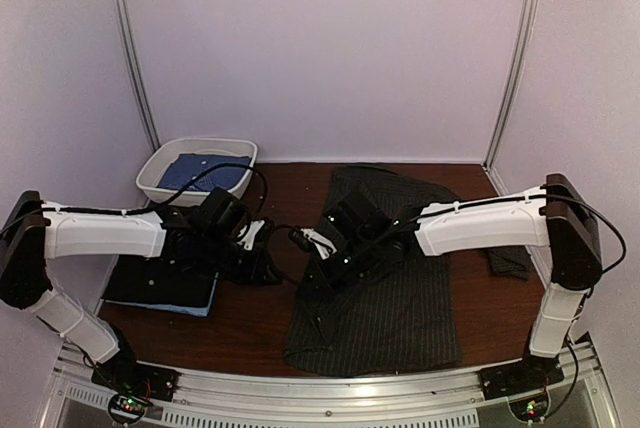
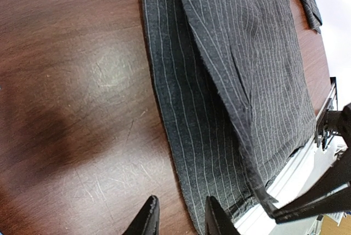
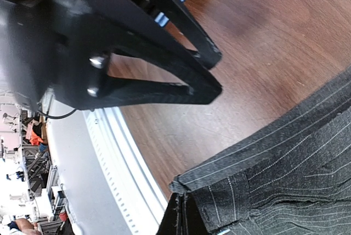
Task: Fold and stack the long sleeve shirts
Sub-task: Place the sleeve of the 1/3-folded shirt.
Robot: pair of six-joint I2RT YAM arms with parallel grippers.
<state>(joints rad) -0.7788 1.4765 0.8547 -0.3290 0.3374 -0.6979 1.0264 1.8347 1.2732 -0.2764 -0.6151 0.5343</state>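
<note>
Charcoal pinstripe shirt (image 1: 385, 318) is lying flat at lower centre of the top view. It is woven cloth with fine pale lines, and its hem is lying just beside the metal rail (image 1: 330, 388). Right gripper (image 3: 176, 213) is pinching a corner of that shirt, fingers pressed together. Left gripper (image 2: 181, 221) is hovering partly spread over the shirt's left edge and the scuffed brown wood table (image 2: 71, 108), gripping nothing. At left, a folded black shirt (image 1: 160, 278) is sitting on a light blue shirt (image 1: 200, 308). At upper left, a blue shirt (image 1: 200, 173) is lying in the white oval tub (image 1: 152, 176).
</note>
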